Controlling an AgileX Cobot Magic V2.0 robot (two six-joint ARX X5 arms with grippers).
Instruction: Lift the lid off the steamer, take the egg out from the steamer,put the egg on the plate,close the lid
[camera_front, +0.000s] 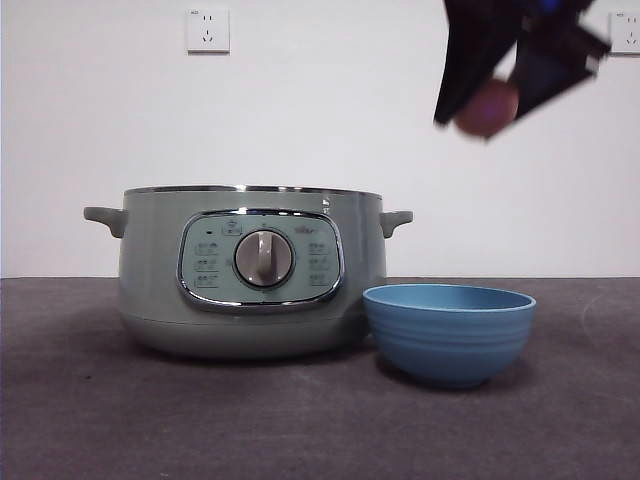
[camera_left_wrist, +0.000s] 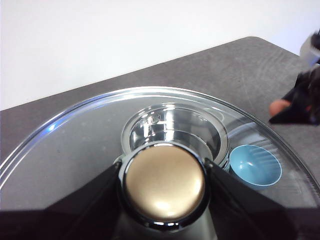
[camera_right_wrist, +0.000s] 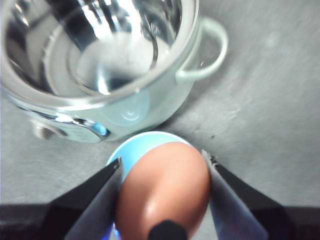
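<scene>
The pale green steamer (camera_front: 250, 270) stands open on the table, its shiny inner pot (camera_right_wrist: 100, 55) empty. My left gripper (camera_left_wrist: 164, 167) is shut on the knob (camera_left_wrist: 164, 187) of the glass lid (camera_left_wrist: 75, 150), held high above the steamer (camera_left_wrist: 175, 131) and outside the front view. My right gripper (camera_front: 487, 115) hangs at the upper right, shut on the reddish-brown egg (camera_front: 487, 107). In the right wrist view the egg (camera_right_wrist: 165, 192) sits between the jaws of this gripper (camera_right_wrist: 162, 160), right above the blue plate (camera_right_wrist: 136, 151). The plate (camera_front: 448, 330) rests just right of the steamer.
The dark grey table (camera_front: 100, 420) ends at a white wall with two sockets (camera_front: 207, 30). The steamer's side handle (camera_front: 396, 220) points toward the plate. Through the lid I see the plate (camera_left_wrist: 255, 165) and the other gripper (camera_left_wrist: 300, 102).
</scene>
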